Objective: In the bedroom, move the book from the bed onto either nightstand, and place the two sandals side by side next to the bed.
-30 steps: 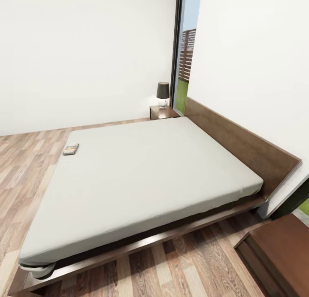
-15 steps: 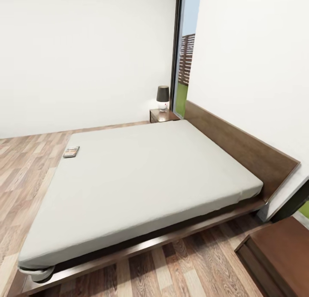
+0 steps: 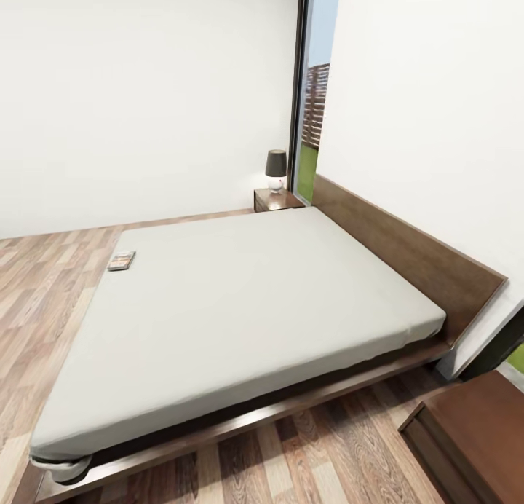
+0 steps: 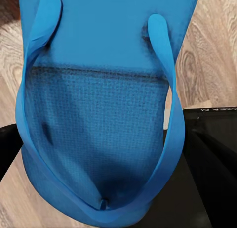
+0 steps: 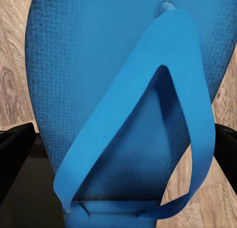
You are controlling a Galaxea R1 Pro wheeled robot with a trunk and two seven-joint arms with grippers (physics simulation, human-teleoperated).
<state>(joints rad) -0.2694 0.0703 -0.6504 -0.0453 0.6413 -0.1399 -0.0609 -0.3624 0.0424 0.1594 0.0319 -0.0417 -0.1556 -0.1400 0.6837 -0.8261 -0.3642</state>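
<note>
Left fingers: in our left wrist view a bright blue sandal (image 4: 98, 114) lies between two black finger bodies, one (image 4: 212, 173) on one side and one (image 4: 9, 149) on the other. We take the sandal to be grasped, the fingers spread as wide as its sole; the contact points themselves are hidden behind it.
Right fingers: in our right wrist view a second blue sandal (image 5: 128, 104) sits the same way, with a black finger (image 5: 15, 159) at one flank and another (image 5: 227, 136) at the other. It too looks clenched across the sole's width.
Sandals relative to fingers: each sandal lies strap side toward its camera, the left one's toe post at the near end close to the finger roots, the right one's at the far end, with wood-plank floor (image 4: 217, 50) showing past it.
Book: from our head view one small dark book (image 3: 121, 261) lies flat on the bed (image 3: 247, 307), at the far foot corner of the grey mattress, well apart from the headboard.
Nightstands: we count two, a far one (image 3: 275, 199) beside the headboard carrying a lamp (image 3: 275, 169), and a near one (image 3: 473, 435) at the picture's lower right corner.
Counts: two sandals, one book, one bed.
Room: white walls, and a tall dark-framed window (image 3: 311, 103) behind the far nightstand.
</note>
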